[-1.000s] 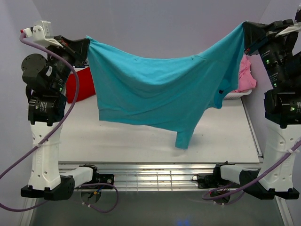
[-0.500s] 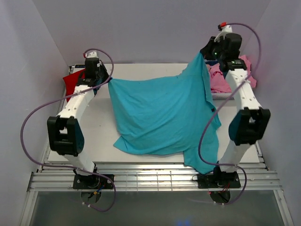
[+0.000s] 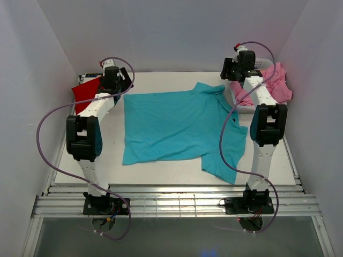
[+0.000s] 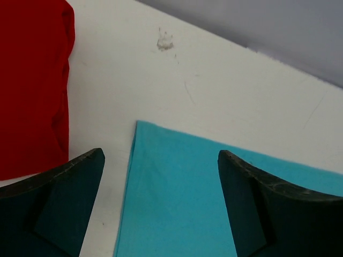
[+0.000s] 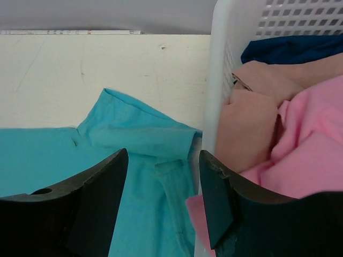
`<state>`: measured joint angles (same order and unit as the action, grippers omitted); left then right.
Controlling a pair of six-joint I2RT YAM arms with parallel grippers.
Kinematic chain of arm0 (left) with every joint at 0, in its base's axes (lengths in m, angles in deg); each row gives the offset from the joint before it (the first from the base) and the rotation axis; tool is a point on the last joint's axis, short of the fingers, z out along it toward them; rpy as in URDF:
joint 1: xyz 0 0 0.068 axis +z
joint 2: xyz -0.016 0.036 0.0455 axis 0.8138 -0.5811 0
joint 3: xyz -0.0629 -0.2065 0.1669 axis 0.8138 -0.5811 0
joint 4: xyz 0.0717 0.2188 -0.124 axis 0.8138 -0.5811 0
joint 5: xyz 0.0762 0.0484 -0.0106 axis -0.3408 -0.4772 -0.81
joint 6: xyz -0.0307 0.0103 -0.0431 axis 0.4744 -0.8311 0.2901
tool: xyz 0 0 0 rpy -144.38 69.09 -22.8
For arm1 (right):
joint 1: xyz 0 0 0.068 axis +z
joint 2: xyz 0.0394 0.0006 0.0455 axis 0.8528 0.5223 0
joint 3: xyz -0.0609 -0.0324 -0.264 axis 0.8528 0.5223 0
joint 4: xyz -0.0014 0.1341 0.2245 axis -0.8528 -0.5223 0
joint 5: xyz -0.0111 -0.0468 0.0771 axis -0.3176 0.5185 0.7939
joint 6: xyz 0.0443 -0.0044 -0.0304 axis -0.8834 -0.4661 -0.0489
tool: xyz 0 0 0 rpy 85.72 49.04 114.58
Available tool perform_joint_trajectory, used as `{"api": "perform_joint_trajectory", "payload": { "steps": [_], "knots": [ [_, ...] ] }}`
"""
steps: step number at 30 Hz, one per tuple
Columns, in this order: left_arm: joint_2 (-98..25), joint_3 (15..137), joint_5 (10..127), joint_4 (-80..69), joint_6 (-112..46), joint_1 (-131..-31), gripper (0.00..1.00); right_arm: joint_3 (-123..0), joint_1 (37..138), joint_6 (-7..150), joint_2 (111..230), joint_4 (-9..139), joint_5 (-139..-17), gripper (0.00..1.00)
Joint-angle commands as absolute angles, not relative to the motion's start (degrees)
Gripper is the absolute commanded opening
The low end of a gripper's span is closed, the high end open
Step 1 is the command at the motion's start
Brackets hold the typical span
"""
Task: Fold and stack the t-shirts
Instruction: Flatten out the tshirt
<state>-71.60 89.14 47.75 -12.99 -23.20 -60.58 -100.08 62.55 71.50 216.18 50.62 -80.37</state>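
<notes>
A teal t-shirt (image 3: pixel 177 126) lies spread out flat on the white table (image 3: pixel 161 168), with one sleeve reaching toward the near right. My left gripper (image 3: pixel 120 87) hovers open just over its far left corner (image 4: pixel 182 193), holding nothing; in the left wrist view, the left gripper (image 4: pixel 161 155) has its black fingers standing wide apart. My right gripper (image 3: pixel 228 74) is open above the far right sleeve (image 5: pixel 134 139), its jaws (image 5: pixel 163 155) empty. A red t-shirt (image 3: pixel 86 92) lies folded at the far left (image 4: pixel 32 80). Pink t-shirts (image 3: pixel 270 83) fill the basket.
A white slotted plastic basket (image 3: pixel 242 108) stands at the far right, its wall (image 5: pixel 220 64) right beside my right fingers, with pink (image 5: pixel 305 139), peach and dark blue fabric inside. White walls close in the back and sides. A metal rail runs along the near edge.
Both grippers have opened and let go of the teal t-shirt. It dropped from hanging between them to lying flat, and both arms came down to the table's far edge.
</notes>
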Motion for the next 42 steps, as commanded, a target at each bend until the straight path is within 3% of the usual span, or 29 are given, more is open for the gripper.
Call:
{"api": "perform_joint_trajectory", "payload": {
  "steps": [1,6,8,9,10,11,12,13,14,15,28,42],
  "knots": [
    [-68.0,93.6,44.5,-11.0,-26.3,-60.8,0.98,-97.0,63.4,75.3,207.4,54.8,-85.1,0.62],
    [-64.3,94.4,48.5,-12.8,-25.5,-62.1,0.98,-90.6,65.3,75.6,199.1,54.9,-83.7,0.61],
    [-62.8,92.9,52.0,-14.5,-23.4,-63.9,0.89,-88.4,67.4,75.3,196.2,53.7,-84.8,0.6],
    [-61.3,91.8,52.9,-14.6,-22.5,-64.7,0.81,-85.8,68.2,75.2,195.2,52.1,-85.3,0.59],
    [-60.7,90.8,53.8,-14.5,-21.8,-66.8,0.62,-84.5,69.1,74.6,194.3,51.3,-88.3,0.55],
    [-60.3,88.9,55.2,-14.4,-21.3,-68.2,0.55,-82.7,71.0,74.3,192.3,50.7,-89.7,0.52],
    [-60.1,88.3,55.4,-14.4,-21.3,-69.7,0.47,-78.6,71.9,73.9,191.3,50.1,-91.4,0.39],
    [-60.2,87.2,56.1,-14.4,-21.2,-72.5,0.21,-76.4,73.4,72.5,190.4,49.9,-91.8,0.26],
    [-60.5,86.8,56.7,-14.2,-21.1,-73.9,0.04,-74.4,74.2,71.7,188.9,49.7,-92.0,0.1],
    [-60.8,86.4,57.5,-13.7,-20.8,-74.9,0.0,-72.7,74.8,70.9,188.5,49.4,-91.9,0.08],
    [-78.0,97.7,75.6,-10.5,-17.9,-78.6,0.0,-55.1,84.2,63.8,188.4,48.2,-97.3,0.08],
    [-85.2,106.7,78.5,-11.2,-19.6,-78.8,0.0,-42.4,94.3,55.9,189.5,49.2,-100.8,0.08]
  ]
}}
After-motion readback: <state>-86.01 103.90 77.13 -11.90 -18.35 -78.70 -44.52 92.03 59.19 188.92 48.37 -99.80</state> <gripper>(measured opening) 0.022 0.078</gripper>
